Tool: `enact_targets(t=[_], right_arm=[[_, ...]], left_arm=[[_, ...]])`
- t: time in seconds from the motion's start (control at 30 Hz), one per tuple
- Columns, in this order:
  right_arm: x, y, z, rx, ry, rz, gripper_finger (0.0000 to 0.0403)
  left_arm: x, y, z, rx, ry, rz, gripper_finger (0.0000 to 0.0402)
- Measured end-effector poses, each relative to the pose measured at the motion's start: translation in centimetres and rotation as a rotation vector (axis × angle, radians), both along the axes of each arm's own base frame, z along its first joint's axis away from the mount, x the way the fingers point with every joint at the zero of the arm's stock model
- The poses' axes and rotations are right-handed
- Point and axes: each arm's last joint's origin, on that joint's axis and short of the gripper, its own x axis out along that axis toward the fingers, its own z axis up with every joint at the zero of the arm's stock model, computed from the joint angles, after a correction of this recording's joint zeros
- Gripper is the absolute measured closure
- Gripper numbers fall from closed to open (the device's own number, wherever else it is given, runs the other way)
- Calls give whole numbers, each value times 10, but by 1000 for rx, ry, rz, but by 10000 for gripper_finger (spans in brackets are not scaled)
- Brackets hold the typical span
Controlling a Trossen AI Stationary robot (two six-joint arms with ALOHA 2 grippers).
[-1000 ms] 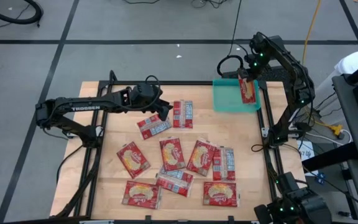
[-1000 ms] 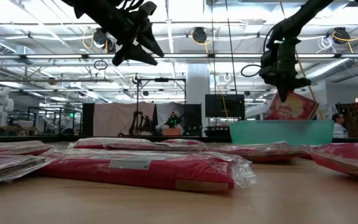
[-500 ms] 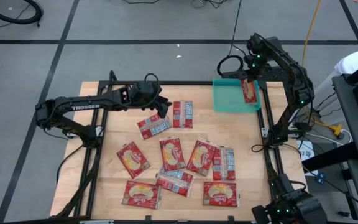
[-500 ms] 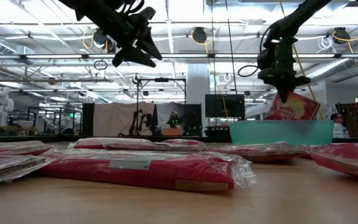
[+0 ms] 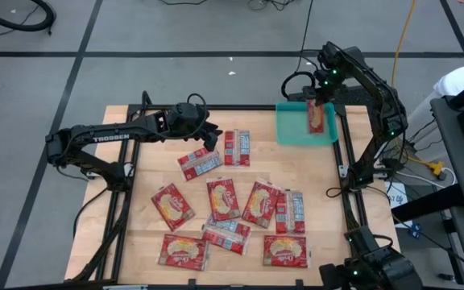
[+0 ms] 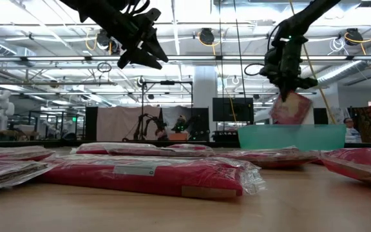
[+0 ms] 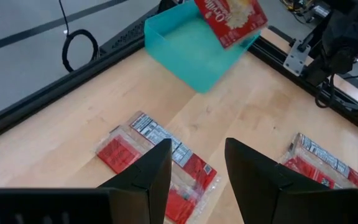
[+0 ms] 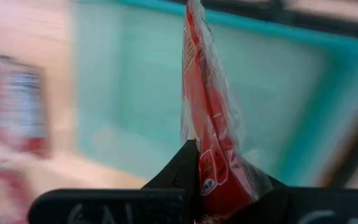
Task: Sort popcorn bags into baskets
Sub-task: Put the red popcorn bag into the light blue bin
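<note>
Right claw (image 5: 319,103) has turned its popcorn bag (image 5: 317,118) slightly

One red popcorn bag (image 5: 319,118) hangs upright over the teal basket (image 5: 292,129) at the table's far right corner, its lower edge inside the basket's walls. Nine more bags (image 5: 223,198) lie flat and scattered on the wooden table, some showing red-and-silver backs (image 5: 238,147).
</note>
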Motion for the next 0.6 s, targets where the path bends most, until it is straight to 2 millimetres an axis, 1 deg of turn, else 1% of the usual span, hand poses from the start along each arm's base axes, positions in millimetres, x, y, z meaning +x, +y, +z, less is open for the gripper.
enact_targets(t=[0.13, 0.27, 0.5, 0.6], right_arm=[[7, 1, -4, -22, 38, 1, 385], [6, 2, -9, -4, 50, -21, 385], [5, 6, -26, 52, 48, -47, 385], [4, 5, -30, 43, 52, -50, 385]], left_arm=[[0, 1, 0, 13, 5, -7, 250], [-1, 2, 0, 14, 6, -21, 250], [-2, 6, 0, 26, 11, -35, 250], [-2, 7, 0, 32, 14, -38, 250]])
